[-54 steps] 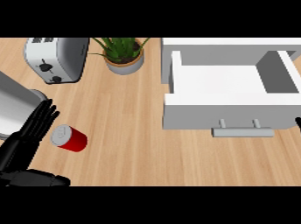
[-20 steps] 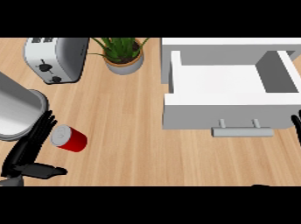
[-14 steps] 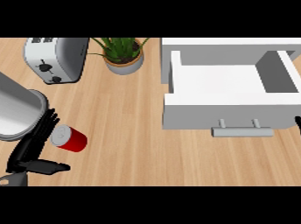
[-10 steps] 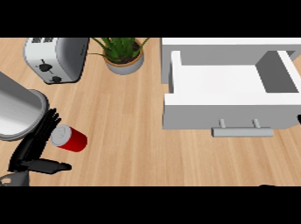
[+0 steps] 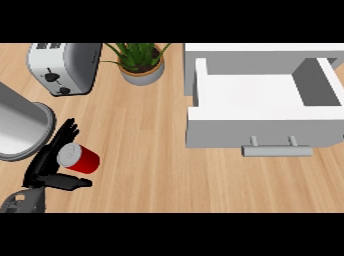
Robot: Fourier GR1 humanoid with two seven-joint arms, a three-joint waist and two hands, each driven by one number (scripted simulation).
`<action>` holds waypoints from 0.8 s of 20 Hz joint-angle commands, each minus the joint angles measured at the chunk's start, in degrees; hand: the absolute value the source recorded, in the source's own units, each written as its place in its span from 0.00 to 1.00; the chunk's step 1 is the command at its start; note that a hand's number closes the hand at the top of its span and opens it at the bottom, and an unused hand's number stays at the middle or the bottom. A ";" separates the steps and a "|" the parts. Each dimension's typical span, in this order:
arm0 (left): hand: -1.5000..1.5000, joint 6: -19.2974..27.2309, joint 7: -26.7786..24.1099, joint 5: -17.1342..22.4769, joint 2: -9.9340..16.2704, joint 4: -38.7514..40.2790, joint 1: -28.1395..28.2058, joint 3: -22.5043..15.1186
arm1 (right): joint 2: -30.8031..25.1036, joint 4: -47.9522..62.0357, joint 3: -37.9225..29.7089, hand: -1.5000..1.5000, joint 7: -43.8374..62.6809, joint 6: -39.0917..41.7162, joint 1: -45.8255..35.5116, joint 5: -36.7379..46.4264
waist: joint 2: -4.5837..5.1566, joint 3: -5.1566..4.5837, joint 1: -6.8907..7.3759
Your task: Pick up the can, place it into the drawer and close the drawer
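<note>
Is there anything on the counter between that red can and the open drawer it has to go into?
Nothing visible. Bare wood lies between the red can and the open drawer. The plant and toaster stand farther back, off that path.

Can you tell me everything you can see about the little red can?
The can is small and red with a silvery-grey round top. It stands upright on the wooden counter, seen at a slant from above. It sits at the lower left, far from the open drawer. The left hand is right against it: fingers along its top end, thumb just below. It isn't lifted yet.
</note>
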 commanded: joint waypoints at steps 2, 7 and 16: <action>0.00 1.51 0.83 -0.10 -1.07 2.12 -2.20 -1.01 | 1.02 -1.35 0.97 0.00 2.58 -1.38 -1.84 0.66 | 0.02 -0.01 0.00; 0.00 -0.41 -0.21 0.10 0.74 3.64 -3.67 -1.19 | 1.77 -0.98 -0.01 0.00 -2.98 2.73 4.20 -0.58 | 0.00 0.00 -0.06; 1.00 1.27 -2.02 -0.37 -3.18 4.64 -6.01 -3.46 | 0.64 -1.33 -2.09 0.00 -2.19 3.16 3.63 -2.47 | 0.01 -0.01 -0.13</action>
